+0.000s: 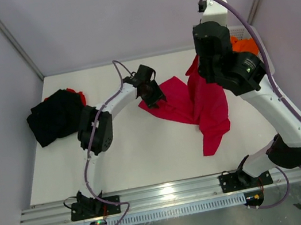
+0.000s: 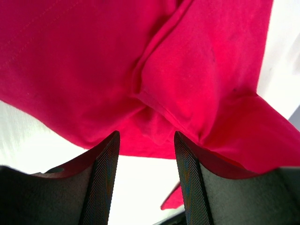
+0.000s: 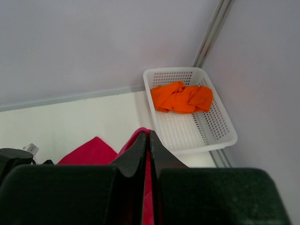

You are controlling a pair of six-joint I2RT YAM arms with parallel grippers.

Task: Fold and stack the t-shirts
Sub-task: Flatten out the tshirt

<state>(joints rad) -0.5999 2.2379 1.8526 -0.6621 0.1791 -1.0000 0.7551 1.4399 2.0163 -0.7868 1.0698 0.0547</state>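
Your arms reach over a flat white table [image 1: 146, 154]. The largest garment is a crimson-red cloth t-shirt [image 1: 211, 107], which lies spread right of centre, its upper part drawn up off the table towards your right arm. At the far left sits a crumpled black cloth t-shirt [image 1: 55, 117], with a bit of red cloth [image 1: 79, 95] showing at its far edge. In the far right corner stands a white plastic mesh basket [image 3: 187, 131] with a bunched orange cloth t-shirt [image 3: 182, 97] inside, at its far end. Your right gripper [image 3: 149, 137] is raised, its jaws pressed together on a fold of the crimson-red t-shirt. Your left gripper [image 2: 146, 135] hovers low at that shirt's left edge, jaws partly apart and holding nothing, with bare table visible between the fingers [image 2: 105, 178].
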